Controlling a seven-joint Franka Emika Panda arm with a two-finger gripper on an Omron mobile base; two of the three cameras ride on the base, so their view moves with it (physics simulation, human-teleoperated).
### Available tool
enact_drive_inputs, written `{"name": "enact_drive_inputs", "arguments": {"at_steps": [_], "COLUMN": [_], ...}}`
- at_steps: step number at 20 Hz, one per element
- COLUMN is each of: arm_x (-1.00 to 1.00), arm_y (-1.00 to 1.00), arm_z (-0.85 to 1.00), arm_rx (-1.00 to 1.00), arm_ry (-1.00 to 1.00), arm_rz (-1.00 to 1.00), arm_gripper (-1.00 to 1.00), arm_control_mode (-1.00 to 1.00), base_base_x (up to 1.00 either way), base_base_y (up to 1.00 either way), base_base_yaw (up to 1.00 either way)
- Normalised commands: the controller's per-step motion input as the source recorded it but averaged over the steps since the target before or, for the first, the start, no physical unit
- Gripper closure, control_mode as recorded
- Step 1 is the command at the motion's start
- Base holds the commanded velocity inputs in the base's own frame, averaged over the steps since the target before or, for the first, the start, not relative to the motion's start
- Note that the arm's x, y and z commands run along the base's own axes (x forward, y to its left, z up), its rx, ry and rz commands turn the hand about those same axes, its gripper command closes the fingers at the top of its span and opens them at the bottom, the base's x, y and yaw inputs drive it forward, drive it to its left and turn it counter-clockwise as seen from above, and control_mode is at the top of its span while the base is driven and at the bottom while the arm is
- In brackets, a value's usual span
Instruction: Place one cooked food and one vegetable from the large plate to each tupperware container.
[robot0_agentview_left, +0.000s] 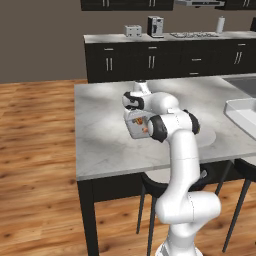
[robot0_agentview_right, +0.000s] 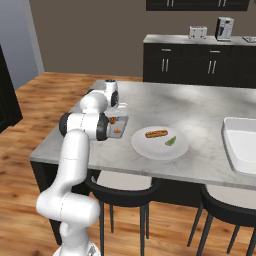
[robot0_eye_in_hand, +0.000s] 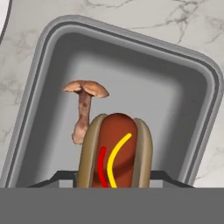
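The small grey tupperware container (robot0_eye_in_hand: 192, 100) lies right under my gripper (robot0_eye_in_hand: 112, 177). A brown mushroom (robot0_eye_in_hand: 83, 109) rests on its floor. A hot dog (robot0_eye_in_hand: 116, 153) with red and yellow stripes sits between my finger tips, which are closed against its bun, low over the container's floor. From the base the grey container (robot0_agentview_right: 120, 125) lies left of the large plate (robot0_agentview_right: 150, 147) and is half hidden by my arm. The plate holds another hot dog (robot0_agentview_right: 156, 133) and a green vegetable (robot0_agentview_right: 171, 141). The white tupperware container (robot0_agentview_right: 242, 145) stands at the counter's right.
The grey marble counter (robot0_agentview_left: 100, 130) ends at a front edge with dark stools (robot0_agentview_right: 125, 192) below it. A toaster (robot0_agentview_left: 133, 31) and a coffee machine (robot0_agentview_left: 155, 26) stand on the far dark cabinets. A sink (robot0_agentview_left: 245, 82) lies at the far right.
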Motion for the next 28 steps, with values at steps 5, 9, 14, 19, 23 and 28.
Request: {"name": "enact_drive_inputs", "arguments": {"at_steps": [5, 9, 14, 19, 23, 28], "arm_x": [-0.17, -0.13, -0.27, -0.23, -0.24, -0.11], "arm_y": [0.0, 0.0, 0.0, 0.0, 0.0, 0.11], "arm_z": [-0.12, -0.09, -0.03, 0.0, 0.0, 0.44], "arm_rx": [0.0, 0.0, 0.0, 0.0, 0.0, -0.1], "arm_ry": [0.0, 0.0, 0.0, 0.0, 0.0, 0.0], "arm_rz": [-0.02, -0.02, -0.05, -0.06, -0.07, -0.02], "arm_gripper": [1.0, -1.0, -1.0, -1.0, -1.0, -1.0], "arm_control_mode": [-1.0, -1.0, -1.0, -1.0, -1.0, -1.0], "base_base_x": [0.0, 0.0, 0.0, 0.0, 0.0, 0.0], "base_base_y": [0.0, 0.0, 0.0, 0.0, 0.0, 0.0], "base_base_yaw": [0.0, 0.0, 0.0, 0.0, 0.0, 0.0]}}
